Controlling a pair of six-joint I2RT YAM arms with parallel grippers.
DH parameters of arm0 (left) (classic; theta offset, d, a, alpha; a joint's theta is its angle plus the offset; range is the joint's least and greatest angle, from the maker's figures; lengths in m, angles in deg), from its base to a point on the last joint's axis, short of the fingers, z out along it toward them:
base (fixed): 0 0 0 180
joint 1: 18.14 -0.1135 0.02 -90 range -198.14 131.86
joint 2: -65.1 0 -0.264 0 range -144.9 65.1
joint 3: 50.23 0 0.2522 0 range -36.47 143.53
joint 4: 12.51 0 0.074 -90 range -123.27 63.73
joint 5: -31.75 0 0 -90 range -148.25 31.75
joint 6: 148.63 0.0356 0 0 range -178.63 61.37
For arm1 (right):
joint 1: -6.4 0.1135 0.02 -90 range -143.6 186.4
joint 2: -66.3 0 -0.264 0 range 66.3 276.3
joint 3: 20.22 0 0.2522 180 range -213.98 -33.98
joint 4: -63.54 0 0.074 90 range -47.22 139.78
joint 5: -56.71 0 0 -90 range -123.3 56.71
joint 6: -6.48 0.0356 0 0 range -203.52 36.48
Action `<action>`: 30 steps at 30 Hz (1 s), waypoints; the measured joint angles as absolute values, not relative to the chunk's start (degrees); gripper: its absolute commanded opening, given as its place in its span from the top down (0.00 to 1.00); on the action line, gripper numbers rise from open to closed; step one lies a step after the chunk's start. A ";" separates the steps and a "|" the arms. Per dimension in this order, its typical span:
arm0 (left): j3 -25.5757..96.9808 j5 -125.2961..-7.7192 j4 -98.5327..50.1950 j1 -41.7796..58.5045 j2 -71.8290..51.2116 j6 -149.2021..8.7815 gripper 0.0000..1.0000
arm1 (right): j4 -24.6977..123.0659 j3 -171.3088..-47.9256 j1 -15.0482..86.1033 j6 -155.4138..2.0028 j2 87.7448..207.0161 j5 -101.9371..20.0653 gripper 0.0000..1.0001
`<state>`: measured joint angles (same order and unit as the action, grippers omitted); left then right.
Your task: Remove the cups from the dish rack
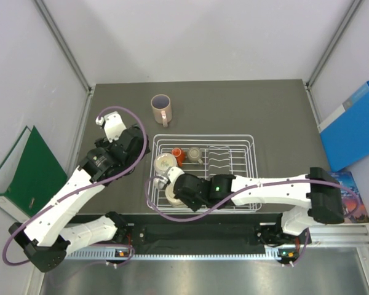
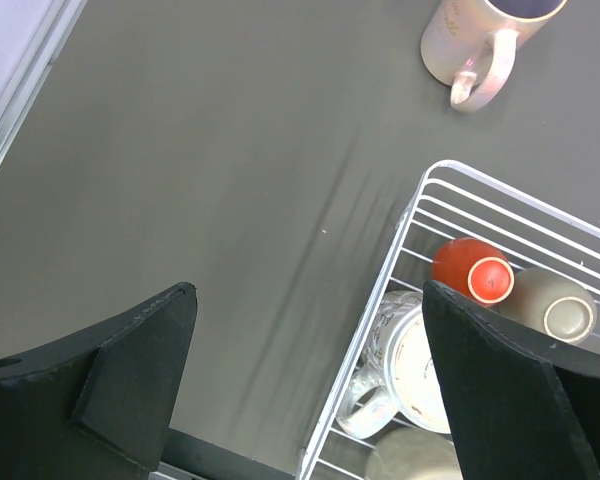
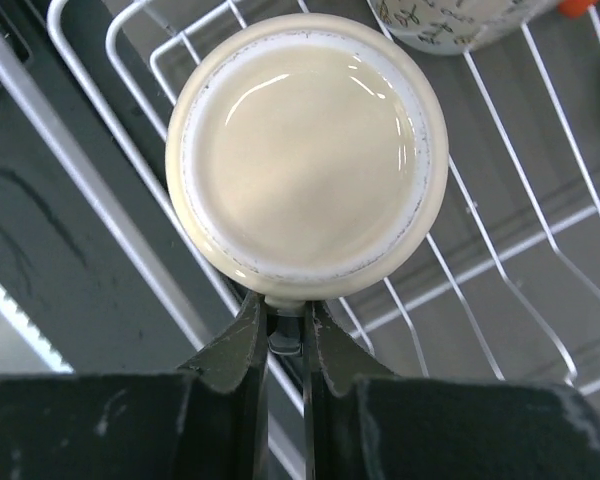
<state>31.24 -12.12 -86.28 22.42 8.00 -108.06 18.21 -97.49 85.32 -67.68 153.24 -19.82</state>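
Right wrist view: the right gripper (image 3: pixel 285 335) is pinched nearly together on the handle of the cream mug (image 3: pixel 305 155). The mug is base up, just beyond the fingertips, at the near left corner of the dish rack (image 3: pixel 90 170). The left gripper (image 2: pixel 308 290) hangs spread wide over the tabletop (image 2: pixel 180 150) beside the rack's left edge. The pinkish-beige mug (image 2: pixel 470 35) stands past the rack's far left corner.

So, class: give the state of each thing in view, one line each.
dish rack: holds four cups
pink mug: upright, outside the rack
cream mug: upside down, handle gripped
speckled mug: racked, base showing
red-orange cup: racked, base showing
tan cup: racked, base showing
left gripper: open, empty
right gripper: shut on cream mug's handle
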 measured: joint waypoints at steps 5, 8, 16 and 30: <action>31.06 -12.38 -86.00 22.44 7.97 -108.06 0.01 | 12.11 -101.14 86.01 -67.23 149.39 -18.57 1.00; 31.02 -12.42 -85.67 22.46 7.95 -108.06 0.01 | 10.60 -102.58 86.12 -66.99 147.09 -17.53 1.00; 30.93 -13.69 -83.85 22.46 8.13 -108.06 0.01 | 7.34 -103.37 85.82 -64.82 140.06 -13.66 1.00; 25.33 -32.53 -65.60 22.46 14.82 -106.70 0.01 | 31.82 -92.81 63.85 -52.12 116.91 -24.89 1.00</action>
